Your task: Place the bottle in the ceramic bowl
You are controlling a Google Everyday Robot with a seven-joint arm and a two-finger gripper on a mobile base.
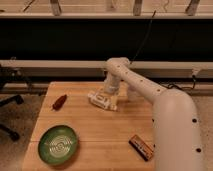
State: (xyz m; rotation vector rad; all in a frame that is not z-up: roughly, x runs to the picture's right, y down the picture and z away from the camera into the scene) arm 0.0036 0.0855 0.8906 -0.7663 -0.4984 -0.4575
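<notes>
The bottle (102, 100) is white with a printed label and lies on its side at the back middle of the wooden table (100, 130). My gripper (111, 95) hangs down from the arm's bend and sits right at the bottle's right end, over or against it. The ceramic bowl (58, 145) is green with pale rings inside. It stands empty at the front left corner of the table, well away from the bottle and the gripper.
A small red object (59, 101) lies at the left of the table. A brown bar-shaped packet (141, 147) lies at the front right. My white arm (165, 115) crosses the table's right side. A dark wall with a rail (50, 64) runs behind the table.
</notes>
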